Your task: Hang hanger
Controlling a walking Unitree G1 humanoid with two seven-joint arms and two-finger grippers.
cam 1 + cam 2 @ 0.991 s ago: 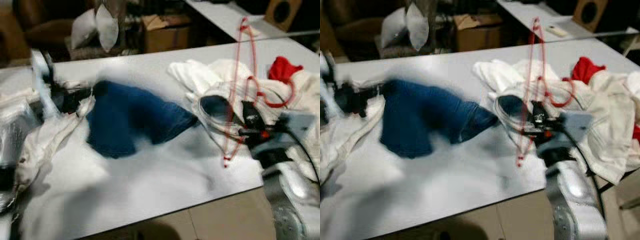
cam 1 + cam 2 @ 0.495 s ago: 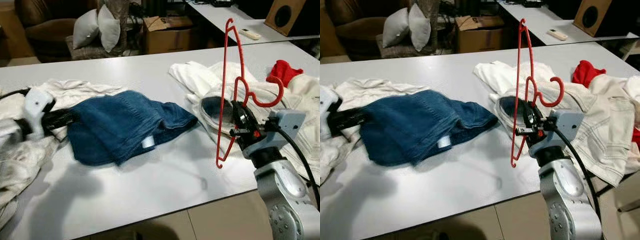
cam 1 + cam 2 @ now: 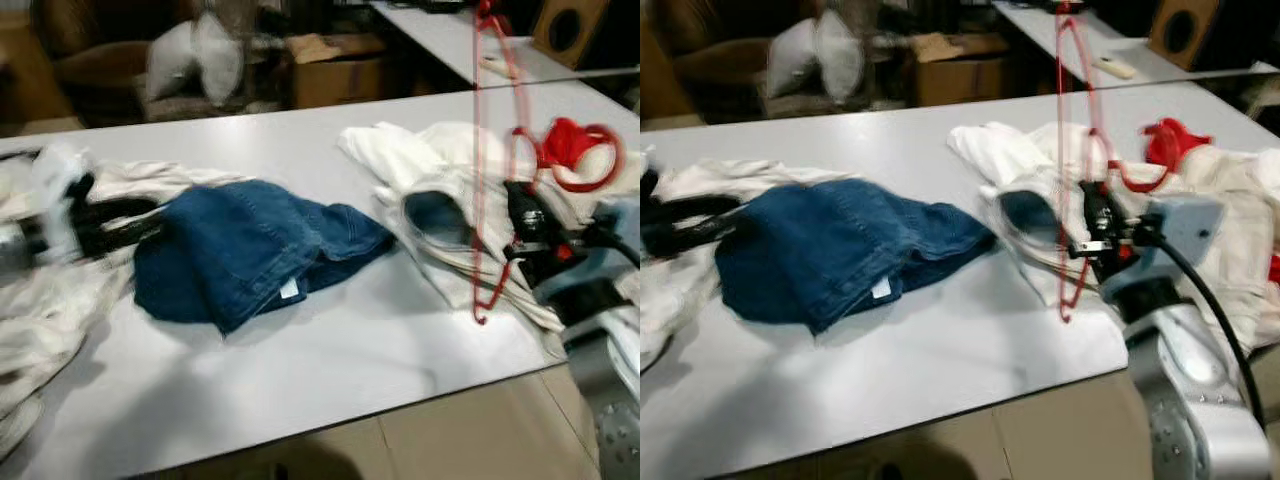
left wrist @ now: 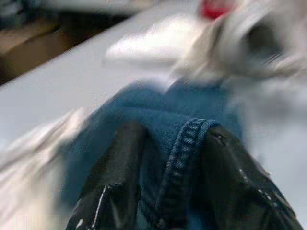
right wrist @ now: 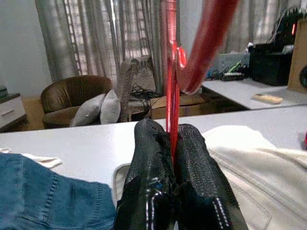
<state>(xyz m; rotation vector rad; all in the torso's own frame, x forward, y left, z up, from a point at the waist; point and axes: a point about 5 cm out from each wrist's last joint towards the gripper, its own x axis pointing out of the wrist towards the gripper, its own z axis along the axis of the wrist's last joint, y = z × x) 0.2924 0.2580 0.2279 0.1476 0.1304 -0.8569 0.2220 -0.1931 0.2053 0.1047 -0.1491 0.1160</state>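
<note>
A red wire hanger [image 3: 478,170] stands upright above the table's right side, hook [image 3: 588,160] pointing right. My right gripper [image 3: 525,235] is shut on its lower bar; in the right wrist view the red wire [image 5: 171,96] runs up from between the closed fingers [image 5: 148,163]. A pair of blue jeans [image 3: 250,250] lies crumpled mid-table. My left gripper [image 3: 135,222] is at their left edge, and in the left wrist view its fingers [image 4: 115,187] pinch a denim hem [image 4: 180,158].
White garments [image 3: 430,165] and a red one [image 3: 565,140] are heaped on the white table [image 3: 300,370] behind the hanger. More white cloth [image 3: 50,310] lies at the left. Behind stand a cardboard box [image 3: 335,65], pillows [image 3: 195,55] and a second table [image 3: 440,30].
My right gripper has carried the hanger a little higher, swinging its hook outward. The left gripper keeps its hold on the jeans, which have settled flatter.
</note>
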